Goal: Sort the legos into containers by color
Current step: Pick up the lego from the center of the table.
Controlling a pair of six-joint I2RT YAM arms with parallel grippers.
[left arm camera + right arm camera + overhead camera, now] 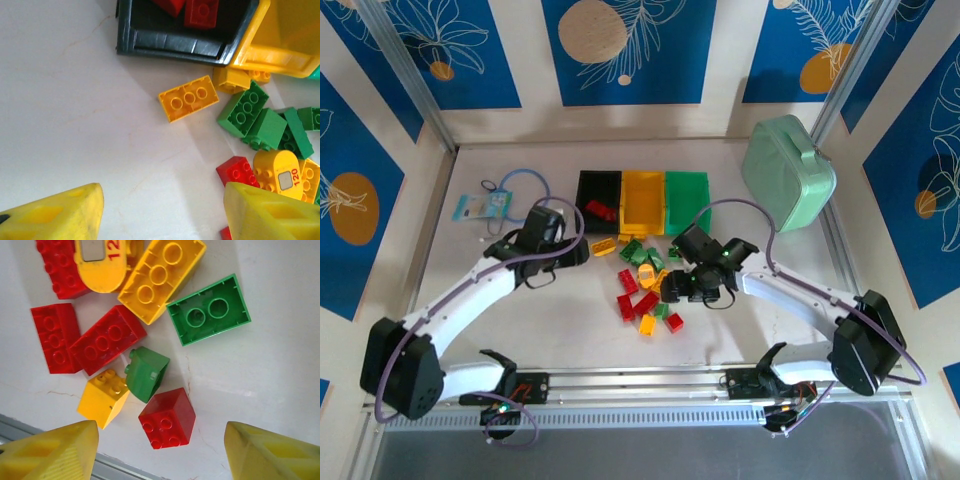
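Note:
Three joined containers stand at the back: black (598, 190), yellow (642, 197) and green (687, 190). Red bricks (202, 12) lie in the black container (170, 42). The loose legos (645, 285) are heaped in front. My left gripper (162, 210) is open and empty over bare table, short of a yellow brick (189, 98) and green bricks (243, 109). My right gripper (162, 450) is open above the pile's near side. A small red brick (167, 418) lies just ahead of its fingers, with a green one (146, 372) and a yellow one (102, 400) next to it.
A mint-green case (787, 170) sits at the back right. A blue cord with a card (485, 207) lies at the back left. A metal rail (640, 380) runs along the near edge, close to the right gripper.

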